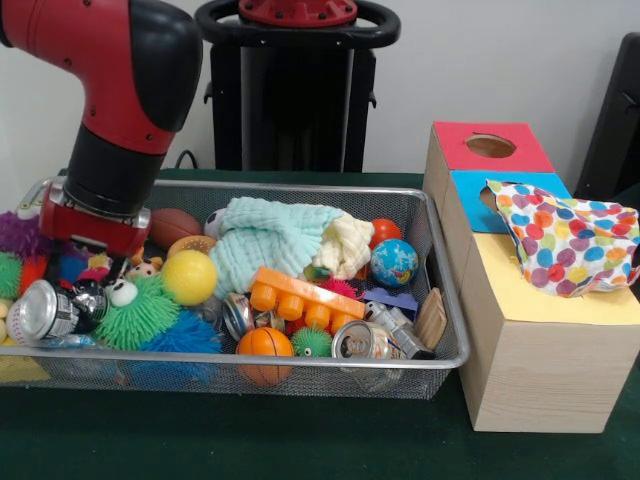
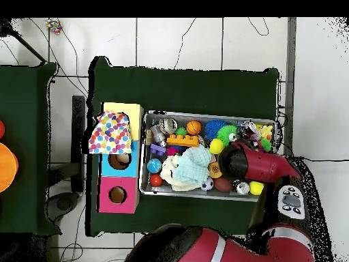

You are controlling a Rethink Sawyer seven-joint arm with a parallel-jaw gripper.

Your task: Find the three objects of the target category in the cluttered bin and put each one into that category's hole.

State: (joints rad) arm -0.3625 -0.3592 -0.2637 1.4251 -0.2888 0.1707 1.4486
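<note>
Reaching into the bin (image 1: 440,240), the tool (image 1: 118,268) seems buried among toys.

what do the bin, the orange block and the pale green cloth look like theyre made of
Bin: looks like silver wire mesh with a metal rim; the toys show through its sides. Orange block: probably hard moulded plastic, smooth, with round studs along the top. Pale green cloth: soft woven fabric, maybe muslin, matte and crinkled into folds.
</note>
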